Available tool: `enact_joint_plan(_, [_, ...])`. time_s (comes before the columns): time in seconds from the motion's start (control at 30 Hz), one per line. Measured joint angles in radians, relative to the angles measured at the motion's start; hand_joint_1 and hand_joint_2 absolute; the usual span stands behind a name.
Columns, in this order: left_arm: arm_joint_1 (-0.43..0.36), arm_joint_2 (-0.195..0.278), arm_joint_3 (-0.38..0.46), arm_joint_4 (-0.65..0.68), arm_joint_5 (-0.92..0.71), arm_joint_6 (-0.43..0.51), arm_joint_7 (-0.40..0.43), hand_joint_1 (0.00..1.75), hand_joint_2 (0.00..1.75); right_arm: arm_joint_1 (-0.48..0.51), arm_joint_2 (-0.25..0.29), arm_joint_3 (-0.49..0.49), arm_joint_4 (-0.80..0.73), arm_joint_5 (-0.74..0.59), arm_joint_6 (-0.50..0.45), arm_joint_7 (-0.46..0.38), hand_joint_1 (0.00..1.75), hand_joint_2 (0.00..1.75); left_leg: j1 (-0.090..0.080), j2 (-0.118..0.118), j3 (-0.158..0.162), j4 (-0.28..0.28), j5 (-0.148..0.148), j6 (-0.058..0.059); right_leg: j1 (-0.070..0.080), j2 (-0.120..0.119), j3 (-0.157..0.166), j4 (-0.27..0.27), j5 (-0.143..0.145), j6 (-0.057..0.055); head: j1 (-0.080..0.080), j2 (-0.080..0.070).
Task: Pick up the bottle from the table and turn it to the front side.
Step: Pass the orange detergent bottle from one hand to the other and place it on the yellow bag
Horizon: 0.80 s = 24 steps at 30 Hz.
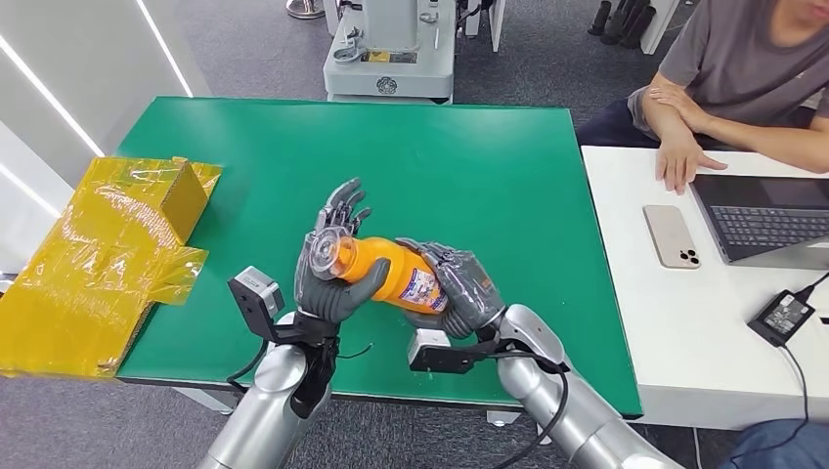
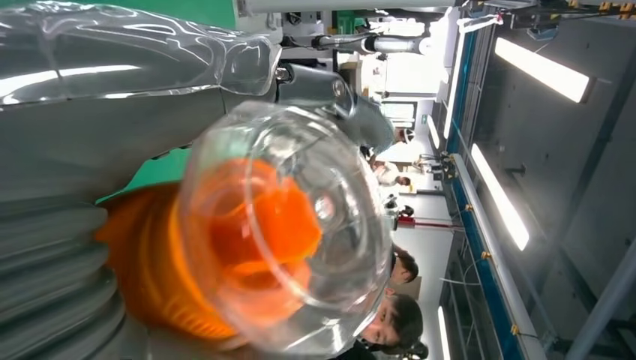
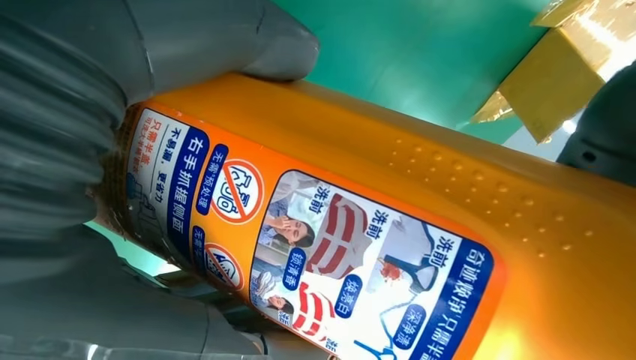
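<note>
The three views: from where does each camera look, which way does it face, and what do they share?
Head view: high on the body, looking forward and down at the green table; both silver arms, left hand and right hand show.
Left wrist view: behind the left hand, facing the bottle's clear cap.
Right wrist view: behind the right hand, facing the label.
All share the orange bottle.

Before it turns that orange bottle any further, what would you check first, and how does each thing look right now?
1. Bottle off the green table: ok.
2. Right hand grips the bottle's base end: ok.
3. Left hand supports the clear cap end: ok, though its upper fingers are spread.
4. Label visible: ok; front or back side, cannot tell.
5. Yellow wrapped box clear of the hands: ok.
6. Person's hand away from the bottle: ok.
</note>
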Motion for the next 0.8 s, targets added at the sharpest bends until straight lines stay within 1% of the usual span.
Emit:
enact_joint_plan(0.53, [0.026,-0.013,0.005,-0.022,0.002,0.003,0.0,1.75,1.75,-0.005,0.011,0.0,0.002,0.025,0.016,0.01,1.75,1.75,0.0,0.0,0.0,0.0,0.0,0.0,0.0,0.0,0.0,0.0,0.0,0.0,0.0,0.0])
enact_joint_plan(0.57, [0.027,-0.015,0.005,-0.023,0.0,0.003,0.0,1.75,1.75,-0.005,0.012,0.0,0.001,0.028,0.017,0.014,1.47,1.75,0.0,0.0,0.0,0.0,0.0,0.0,0.0,0.0,0.0,0.0,0.0,0.0,0.0,0.0])
enact_joint_plan(0.67, [0.03,-0.018,0.005,-0.025,-0.004,0.003,0.0,1.75,1.75,-0.001,0.012,0.0,0.0,0.032,0.02,0.027,0.17,1.75,0.0,0.0,0.0,0.0,0.0,0.0,0.0,0.0,0.0,0.0,0.0,0.0,0.0,0.0])
enact_joint_plan(0.7, [0.031,-0.018,0.006,-0.025,-0.006,0.003,0.001,1.75,1.75,0.001,0.012,0.0,-0.001,0.033,0.019,0.031,0.0,1.75,0.0,0.0,0.0,0.0,0.0,0.0,0.0,0.0,0.0,0.0,0.0,0.0,0.0,0.0])
enact_joint_plan(0.8, [0.031,-0.017,0.007,-0.025,-0.009,0.003,0.003,1.75,1.75,0.007,0.013,-0.001,-0.003,0.032,0.013,0.046,0.0,1.75,0.0,0.0,0.0,0.0,0.0,0.0,0.0,0.0,0.0,0.0,0.0,0.0,0.0,0.0])
